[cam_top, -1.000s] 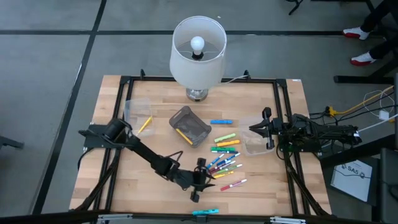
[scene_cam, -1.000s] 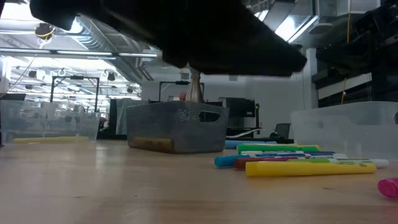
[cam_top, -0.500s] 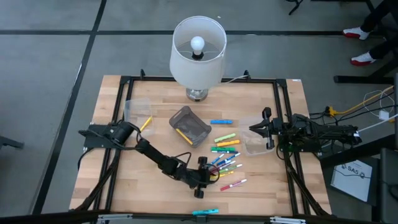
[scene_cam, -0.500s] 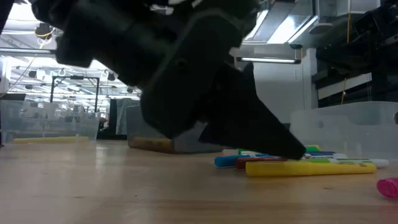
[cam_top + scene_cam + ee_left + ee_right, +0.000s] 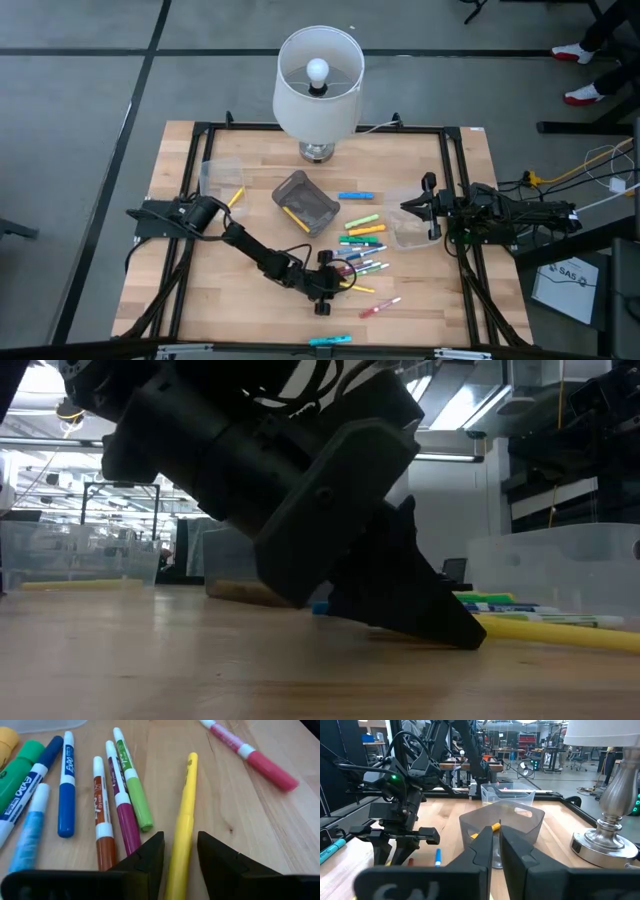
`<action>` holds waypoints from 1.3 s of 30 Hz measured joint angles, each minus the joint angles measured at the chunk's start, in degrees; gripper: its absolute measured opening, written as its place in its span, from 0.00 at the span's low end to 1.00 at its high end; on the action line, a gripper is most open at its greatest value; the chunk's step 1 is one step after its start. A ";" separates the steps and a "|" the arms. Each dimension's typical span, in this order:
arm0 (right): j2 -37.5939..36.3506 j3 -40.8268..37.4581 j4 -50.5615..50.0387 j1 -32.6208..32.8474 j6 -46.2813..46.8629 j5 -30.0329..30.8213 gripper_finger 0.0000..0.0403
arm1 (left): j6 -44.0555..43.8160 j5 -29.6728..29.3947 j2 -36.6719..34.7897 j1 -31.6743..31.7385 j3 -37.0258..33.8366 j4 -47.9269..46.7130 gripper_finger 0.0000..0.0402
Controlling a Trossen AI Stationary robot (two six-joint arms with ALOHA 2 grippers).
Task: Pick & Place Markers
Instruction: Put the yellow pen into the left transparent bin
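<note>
Several markers lie side by side on the table right of centre. My left gripper is down at their near edge, open, a finger on each side of a yellow marker. In the low view its fingertips are at the tabletop. A pink marker lies alone nearer the front edge, and a blue one lies farther back. My right gripper waits shut over a clear container at the table's right. My left gripper straddles the yellow marker near its near end, coming down at a slant from the table's far left, with the fingers lying along it. The marker lies flat on the table. Whether the finger pads touch it, I cannot tell.
A grey bin with a yellow marker in it stands mid-table, and behind it a lamp. A clear container at the left holds a yellow marker. A cyan marker lies at the front edge. Bare wood shows front left.
My left gripper has moved toward the markers, slightly far and right, and come down until its fingertips reach the table. The yellow marker has turned, its right end swinging toward the near side, and the pink marker has shifted a little toward the near right.
</note>
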 joint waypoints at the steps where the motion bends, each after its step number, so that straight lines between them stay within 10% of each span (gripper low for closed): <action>1: 0.01 0.01 0.00 -0.01 -0.01 0.00 0.09 | 0.24 0.26 0.00 0.00 -0.01 -0.02 0.28; 11: 0.02 0.00 0.00 -0.02 0.00 0.00 0.09 | 0.22 -1.21 0.11 0.04 -0.13 0.07 0.08; 39: 0.01 0.02 0.02 -0.01 0.00 0.00 0.09 | 8.00 -10.24 -11.29 -2.16 -0.39 -8.57 0.08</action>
